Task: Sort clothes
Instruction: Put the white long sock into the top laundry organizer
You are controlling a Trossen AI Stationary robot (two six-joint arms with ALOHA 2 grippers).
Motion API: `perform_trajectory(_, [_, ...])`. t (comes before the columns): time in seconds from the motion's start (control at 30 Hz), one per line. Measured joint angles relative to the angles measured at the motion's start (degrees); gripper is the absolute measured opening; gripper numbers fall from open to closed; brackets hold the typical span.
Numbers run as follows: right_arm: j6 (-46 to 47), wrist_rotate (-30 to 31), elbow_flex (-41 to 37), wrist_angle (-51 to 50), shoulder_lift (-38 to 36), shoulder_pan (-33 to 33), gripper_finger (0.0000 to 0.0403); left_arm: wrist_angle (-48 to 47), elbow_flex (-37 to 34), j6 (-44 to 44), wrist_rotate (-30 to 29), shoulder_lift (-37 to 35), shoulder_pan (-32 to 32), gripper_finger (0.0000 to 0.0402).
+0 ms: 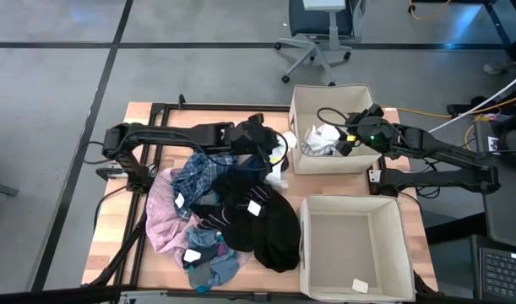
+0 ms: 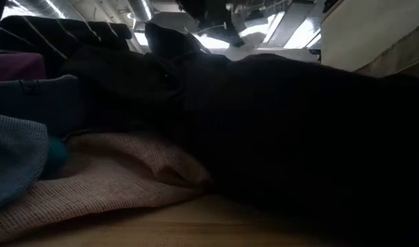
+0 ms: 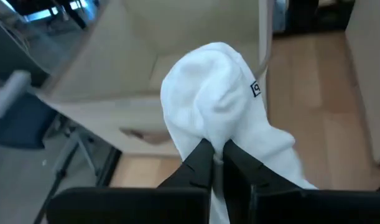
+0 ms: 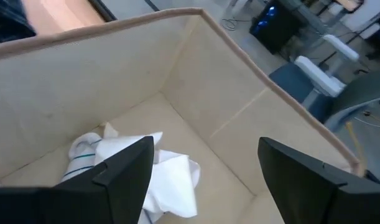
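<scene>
Pinched between the closed jaws of the left gripper [image 3: 213,152] is a white sock [image 3: 217,99], held off the table beside the near wall of the far beige bin [image 1: 329,91]. White garments [image 4: 158,177] are seen lying inside that bin, over which the right gripper [image 4: 205,168] is positioned with jaws spread and nothing between them. Remaining clothes [image 1: 232,215] are heaped on the table [image 1: 114,228], left of the near bin [image 1: 355,207], which holds one small white item.

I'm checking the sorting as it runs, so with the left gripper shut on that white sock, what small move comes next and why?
Probably carry the white sock over the far bin and release; the left gripper pinches it just beside that bin, which already holds whites.
</scene>
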Motion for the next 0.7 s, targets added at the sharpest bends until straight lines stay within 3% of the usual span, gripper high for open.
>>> perform_trajectory(0.13, [0.0,-6.0,0.0,3.2,-0.1,0.0,0.0289,1.9,0.0,1.7,0.0,-0.4,-0.7,0.0021])
perform_trajectory(0.5, [-0.6,-38.3,0.0,20.1,0.1,0.0,0.0289,5.5,0.0,2.4,-0.1,-0.3,-0.4,0.0017])
perform_trajectory(0.7, [1.7,-39.9,0.0,23.4,5.6,0.0,0.0289,7.7,0.0,2.4,-0.1,-0.3,-0.4,0.0016])
